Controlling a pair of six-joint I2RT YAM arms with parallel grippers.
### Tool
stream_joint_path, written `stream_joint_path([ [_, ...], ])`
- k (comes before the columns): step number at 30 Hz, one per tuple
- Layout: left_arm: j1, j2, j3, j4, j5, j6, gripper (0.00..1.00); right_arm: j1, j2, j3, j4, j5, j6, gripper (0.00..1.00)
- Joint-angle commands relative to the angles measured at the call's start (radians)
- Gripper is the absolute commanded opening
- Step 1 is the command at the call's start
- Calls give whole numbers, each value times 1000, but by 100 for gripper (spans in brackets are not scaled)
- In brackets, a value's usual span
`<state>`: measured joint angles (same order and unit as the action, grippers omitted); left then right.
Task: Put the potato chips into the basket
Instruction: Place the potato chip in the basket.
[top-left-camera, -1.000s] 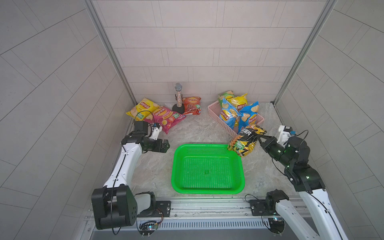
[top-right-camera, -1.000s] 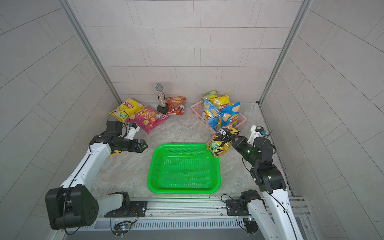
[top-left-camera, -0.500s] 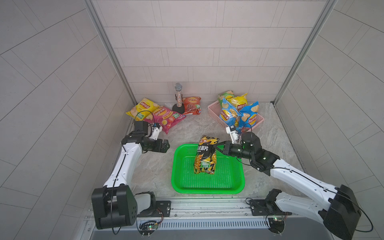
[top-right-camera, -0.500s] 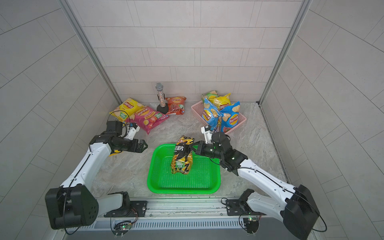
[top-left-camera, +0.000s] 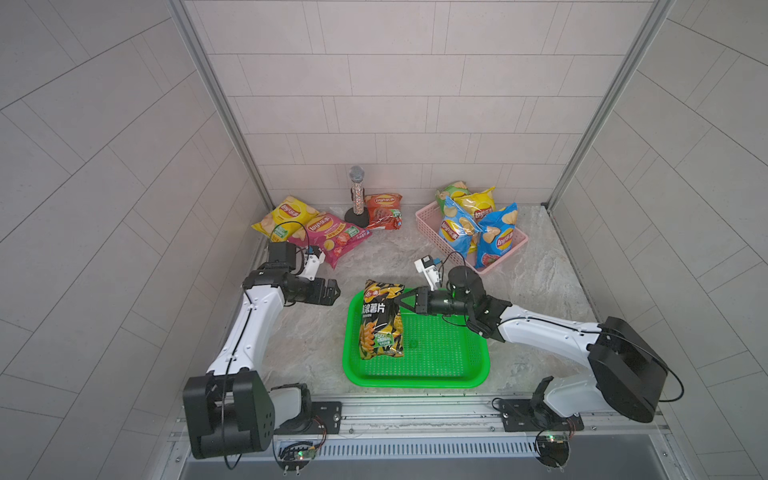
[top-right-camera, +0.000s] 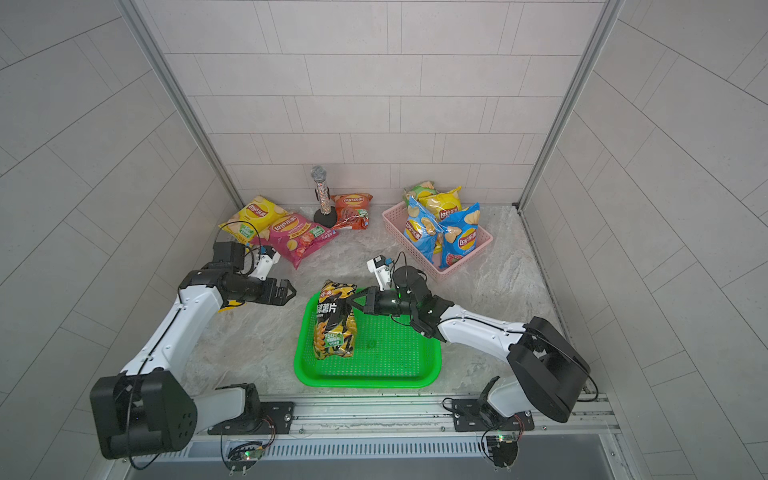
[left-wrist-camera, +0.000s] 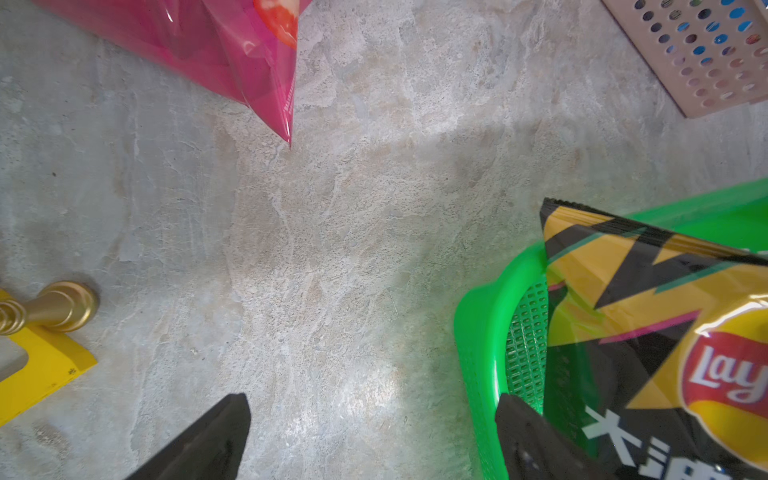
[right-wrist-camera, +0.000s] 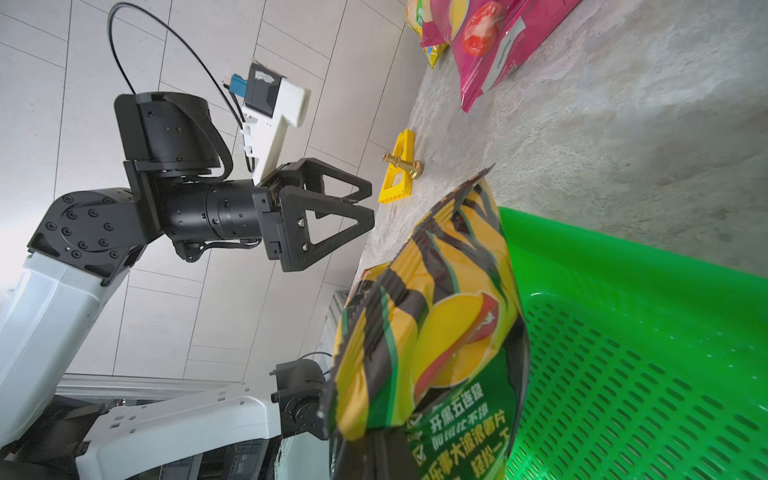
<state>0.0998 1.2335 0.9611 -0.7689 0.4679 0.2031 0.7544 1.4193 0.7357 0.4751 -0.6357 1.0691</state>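
Note:
A black-and-yellow bag of potato chips (top-left-camera: 382, 320) (top-right-camera: 334, 322) (right-wrist-camera: 436, 332) hangs by its upper side edge from my right gripper (top-left-camera: 398, 302) (top-right-camera: 353, 301), which is shut on it. The bag is over the left part of the green basket (top-left-camera: 415, 380) (top-right-camera: 365, 380) (right-wrist-camera: 623, 374); I cannot tell whether its lower end touches the floor. My left gripper (top-left-camera: 336, 291) (top-right-camera: 291, 291) (left-wrist-camera: 374, 415) (right-wrist-camera: 365, 203) stands open and empty just left of the basket. Yellow (top-left-camera: 286, 214), magenta (top-left-camera: 332, 235) and red (top-left-camera: 384, 210) bags lie at the back left.
A pink basket (top-left-camera: 428, 226) (left-wrist-camera: 706, 62) at the back right holds blue (top-left-camera: 494, 237), yellow (top-left-camera: 478, 203) and green (top-left-camera: 451, 191) bags. A glittery microphone (top-left-camera: 356, 199) stands by the back wall. A yellow triangular piece (right-wrist-camera: 399, 170) (left-wrist-camera: 37, 374) lies under my left arm.
My right arm has swung left, carrying the black bag from right of the green basket to over its left part. In the last half second it kept moving left. The left arm stayed still.

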Motion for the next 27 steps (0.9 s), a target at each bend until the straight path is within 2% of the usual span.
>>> stream_joint_path([
  [1,6,0,10,-16,8,16,100,8,2,-19,44,-7,-15,3],
  [4,6,1,10,-15,6,16,100,8,-3,-20,-47,8,-65,9],
  [7,6,1,10,-17,6,16,100,8,-25,-10,-179,39,-131,25],
  [8,6,1,10,-15,3,16,100,8,-39,5,-261,69,-171,31],
  [10,6,0,10,-17,4,15,100,8,-69,34,-412,129,-241,33],
  [14,5,-3,10,-16,8,16,100,-1,-169,61,-630,289,-314,47],
  [18,5,-1,10,-17,9,15,100,-1,-239,106,-838,405,-368,49],
  [21,6,1,10,-15,10,17,100,3,-250,151,-934,398,-399,50],
  [27,5,6,10,-16,12,17,100,71,-196,242,-972,402,-428,50],
])
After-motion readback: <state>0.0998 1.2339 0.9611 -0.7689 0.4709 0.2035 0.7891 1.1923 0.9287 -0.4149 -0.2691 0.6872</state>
